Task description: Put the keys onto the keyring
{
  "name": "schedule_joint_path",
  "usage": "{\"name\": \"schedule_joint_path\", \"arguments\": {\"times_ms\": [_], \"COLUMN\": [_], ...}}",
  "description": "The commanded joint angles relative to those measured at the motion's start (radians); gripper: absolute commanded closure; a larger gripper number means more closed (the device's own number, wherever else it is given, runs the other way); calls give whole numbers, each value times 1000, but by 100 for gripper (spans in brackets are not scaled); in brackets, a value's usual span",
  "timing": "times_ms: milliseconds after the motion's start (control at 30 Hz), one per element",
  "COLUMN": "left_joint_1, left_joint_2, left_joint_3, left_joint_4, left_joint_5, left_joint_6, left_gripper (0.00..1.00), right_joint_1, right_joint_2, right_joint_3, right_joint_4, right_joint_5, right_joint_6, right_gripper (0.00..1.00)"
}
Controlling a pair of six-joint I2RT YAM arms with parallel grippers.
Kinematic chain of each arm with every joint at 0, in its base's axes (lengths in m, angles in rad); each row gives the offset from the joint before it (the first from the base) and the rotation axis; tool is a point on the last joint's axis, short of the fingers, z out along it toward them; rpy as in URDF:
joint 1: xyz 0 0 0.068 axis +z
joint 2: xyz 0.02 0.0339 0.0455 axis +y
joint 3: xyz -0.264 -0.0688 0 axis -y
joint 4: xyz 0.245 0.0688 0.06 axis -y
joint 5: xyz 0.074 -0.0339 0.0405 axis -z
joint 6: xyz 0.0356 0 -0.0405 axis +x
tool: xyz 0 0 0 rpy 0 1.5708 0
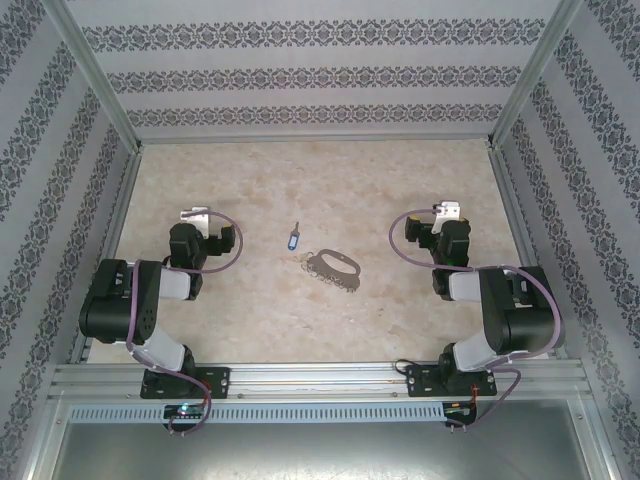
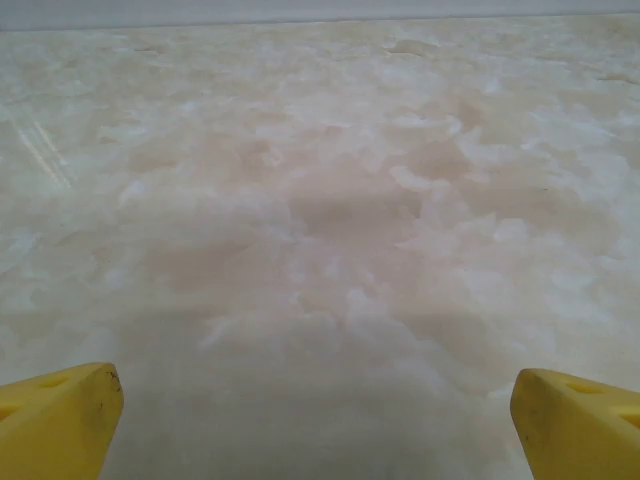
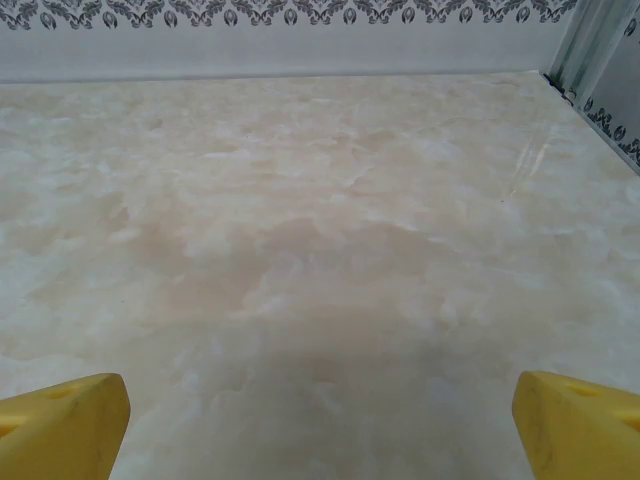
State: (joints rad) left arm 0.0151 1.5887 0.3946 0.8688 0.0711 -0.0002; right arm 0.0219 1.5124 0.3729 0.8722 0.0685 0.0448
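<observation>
The left fingers (image 2: 60, 425) stand spread wide, two yellow tips at the bottom corners of the left wrist view with only marbled counter (image 2: 330, 200) between them. The right fingers (image 3: 62, 425) are spread just as wide over the same pale surface, and they pinch nothing either.

The key (image 1: 293, 238) lies flat on the counter just beyond the keyring (image 1: 335, 265) and a little to its left, near it but not touching. Its blue head is the end closer to the keyring, and its short silver shaft points away toward the back wall (image 1: 310, 75).

The keyring is a thin grey oval lying flat, with its long side running left to right. Small grey pieces are strung along its near edge.

From above, the left arm (image 1: 125, 300) is folded up well to the left of the keyring and the right arm (image 1: 515, 310) well to the right of it. The keyring sits between the two wrists, and the key is on the left arm's side. Both wrists point toward the back wall, so key and keyring lie off to the inner side of each pair of fingers, well apart from them.

Further out from the keyring, patterned wallpaper lines the enclosure on three sides. An aluminium rail (image 1: 320, 375) carrying the arm bases runs along the side nearest the arms.
</observation>
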Motion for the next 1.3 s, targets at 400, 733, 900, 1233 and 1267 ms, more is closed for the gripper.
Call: {"name": "schedule_joint_path", "arguments": {"times_ms": [400,733,900,1233,1267], "left_joint_1": [2,2,2,-16,-24], "left_joint_2": [-3,-3,-92,-465,-461], "left_joint_3": [0,3,28,280,314], "left_joint_4": [53,45,-77,-774,-803], "left_joint_5": [-7,-2,-22,164,203], "left_joint_6": [-1,0,-7,-270,-322], "left_gripper": [0,0,0,0,0], "right_joint_1": [-10,-7,33,132,150], "right_joint_2": [-1,-1,-73,-202,-183], "right_joint_3": [14,17,51,611,640], "right_joint_4": [18,14,-88,-1181,-1215], "right_joint_5": [-22,-17,87,72,37], "right_joint_6": [-9,-12,-29,318,333], "right_gripper": [2,2,2,2,2]}}
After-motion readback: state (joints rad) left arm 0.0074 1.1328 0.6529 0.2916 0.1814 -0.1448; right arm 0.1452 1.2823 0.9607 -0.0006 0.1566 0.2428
